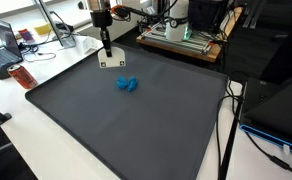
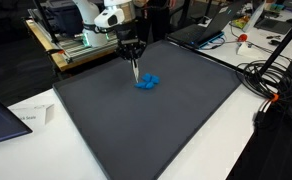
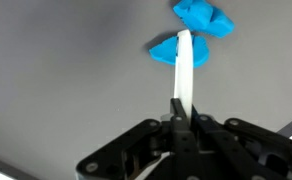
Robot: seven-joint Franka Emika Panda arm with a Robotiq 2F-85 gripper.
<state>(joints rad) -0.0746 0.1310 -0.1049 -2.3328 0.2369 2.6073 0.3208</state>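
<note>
My gripper [image 3: 182,118] is shut on a thin white flat piece [image 3: 185,75], seen edge-on in the wrist view. The piece hangs below the gripper [image 1: 105,44] over the far part of the dark grey mat [image 1: 116,130], and its lower end [image 1: 111,62] is well above the mat. A small blue lump lies on the mat beneath the piece's far end. A crumpled blue object [image 1: 126,84] lies on the mat just beyond the piece, also seen in the wrist view [image 3: 204,17]. In an exterior view the gripper [image 2: 133,52] stands right beside the blue object [image 2: 147,81].
The mat [image 2: 136,130] covers most of a white table. A machine with a green light [image 1: 181,35] stands behind the mat. A laptop [image 1: 4,45] and a red item [image 1: 19,74] sit on one side. Cables [image 2: 271,80] lie past the mat's edge.
</note>
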